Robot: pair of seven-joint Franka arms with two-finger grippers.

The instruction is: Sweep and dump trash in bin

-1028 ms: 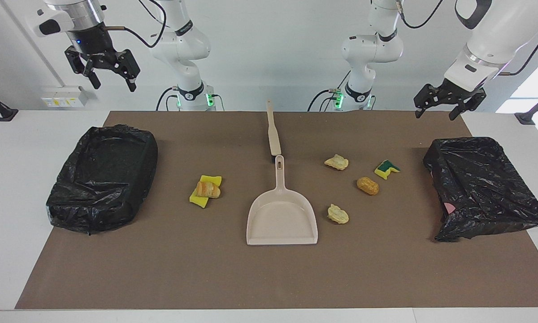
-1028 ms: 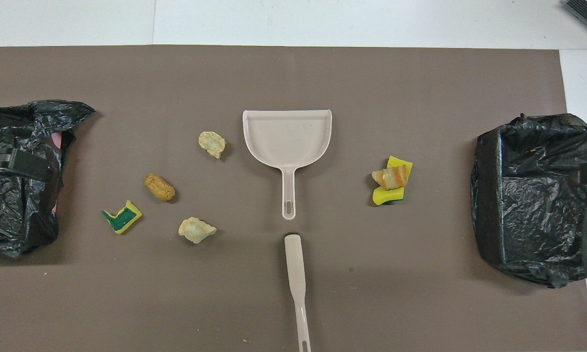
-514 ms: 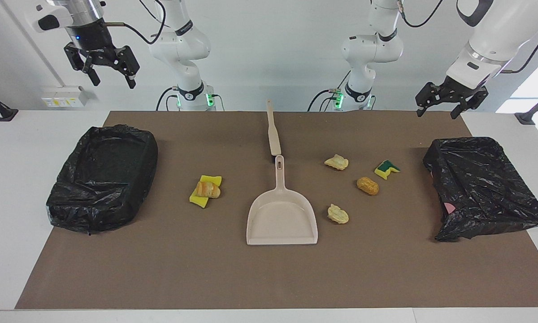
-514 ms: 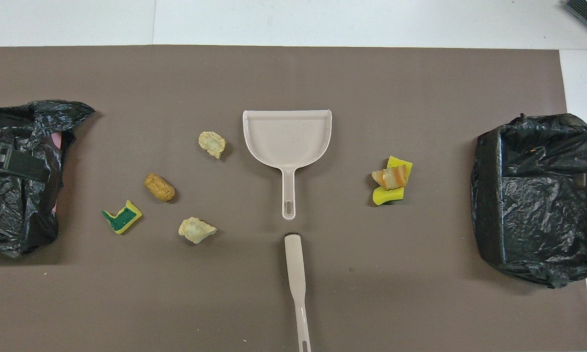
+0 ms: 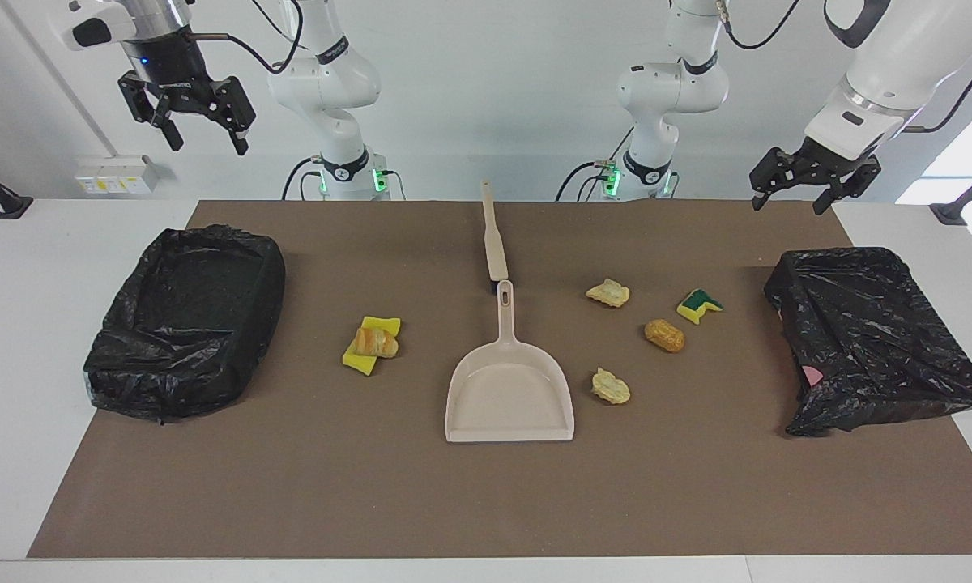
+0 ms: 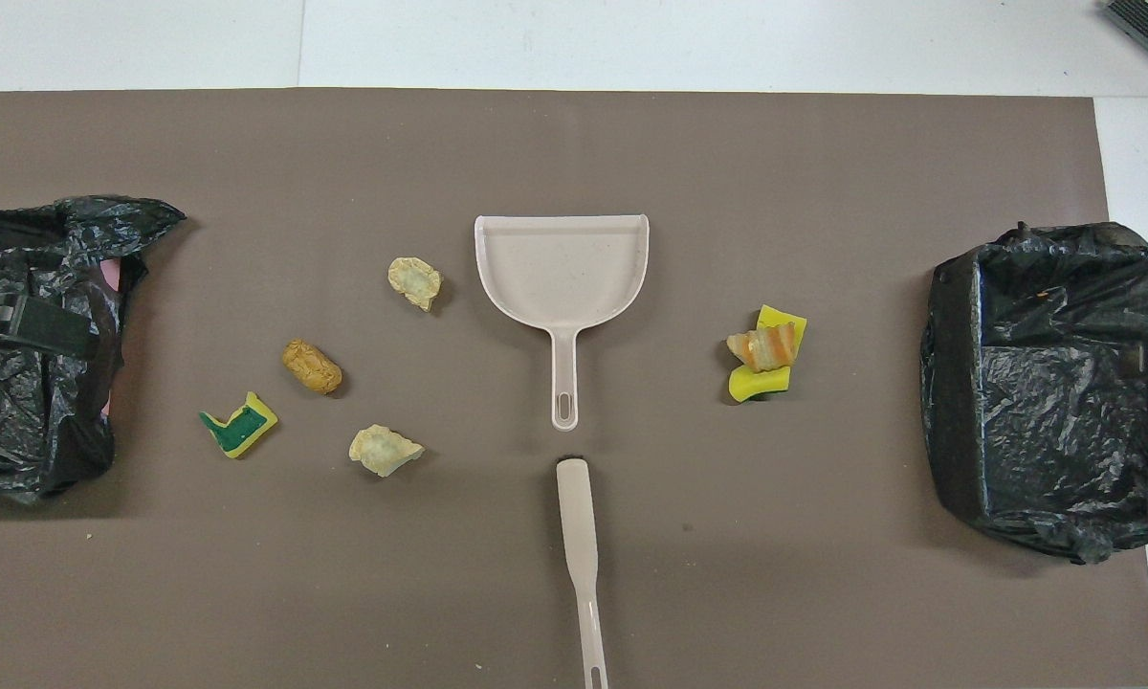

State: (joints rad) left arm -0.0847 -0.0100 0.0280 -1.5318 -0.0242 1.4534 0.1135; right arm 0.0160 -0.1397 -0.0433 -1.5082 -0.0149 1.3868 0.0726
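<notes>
Several pieces of trash lie on the brown mat. A golden pastry lump sits on a yellow sponge [image 5: 373, 344] [image 6: 765, 351]. Two pale lumps [image 5: 607, 292] [image 5: 611, 386], a golden-brown lump [image 5: 664, 335] and a green-sided sponge bit [image 5: 699, 304] lie toward the left arm's end. A black-bagged bin [image 5: 186, 320] [image 6: 1043, 383] stands at the right arm's end, and another bin [image 5: 875, 340] [image 6: 29, 383] at the left arm's end. My right gripper [image 5: 204, 139] hangs open high above its bin. Over the other bin, my left gripper [image 5: 787, 204] is open and empty.
A beige dustpan [image 5: 509, 397] [image 6: 562, 268] lies mid-mat, its handle pointing toward the robots. In line with that handle, nearer to the robots, lies the beige brush [image 5: 494, 243] [image 6: 579, 536]. White table [image 5: 32, 324] borders the mat.
Both grippers have barely moved. Nothing on the mat has moved.
</notes>
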